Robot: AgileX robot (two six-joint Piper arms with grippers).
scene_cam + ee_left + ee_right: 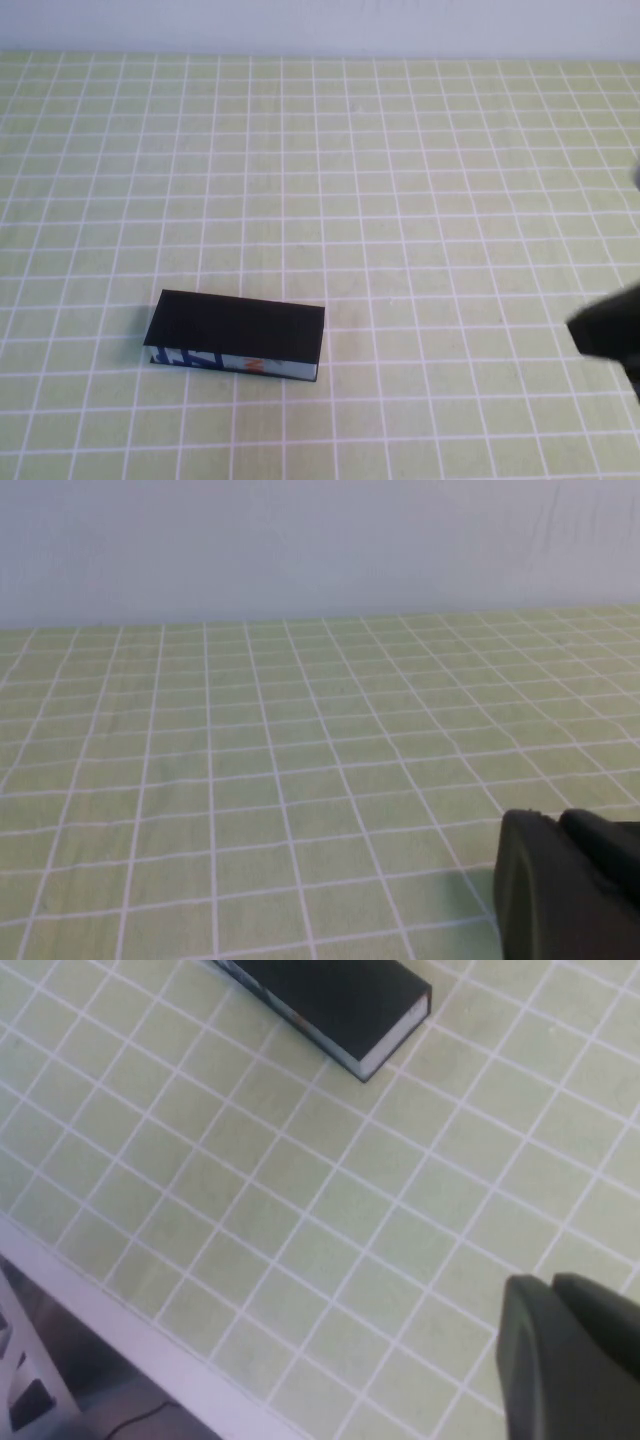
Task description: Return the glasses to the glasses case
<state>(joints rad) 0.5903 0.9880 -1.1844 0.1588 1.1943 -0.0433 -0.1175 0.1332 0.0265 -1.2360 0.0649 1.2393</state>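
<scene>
High view | glasses case (237,330): flat black box, lid closed, white printed front | right claw (608,330) pressed together | left claw (570,890) cannot tell

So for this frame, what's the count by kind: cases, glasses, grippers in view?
Glasses case: 1, lid shut, lying flat on the checked green tablecloth
Glasses: 0 in view
Grippers: 1, the right gripper at the table's right edge, shut and empty; the left gripper out of view
Total: 2
</scene>
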